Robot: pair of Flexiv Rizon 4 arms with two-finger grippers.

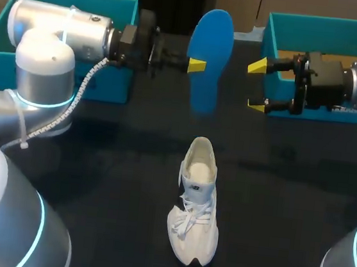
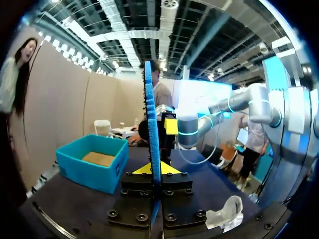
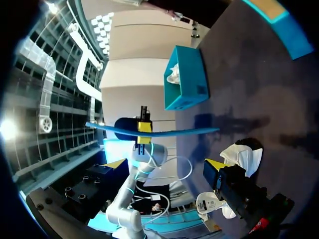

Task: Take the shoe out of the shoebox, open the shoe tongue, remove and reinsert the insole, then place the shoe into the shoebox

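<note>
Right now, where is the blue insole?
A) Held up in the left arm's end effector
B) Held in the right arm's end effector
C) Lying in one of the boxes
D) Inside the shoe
A: the insole stands on edge, clamped in the left end effector. The right end effector is open and apart from it, and the shoe sits alone on the table.

A dark matte table (image 1: 96, 176) fills the scene, soft shadows lying across it.
</note>
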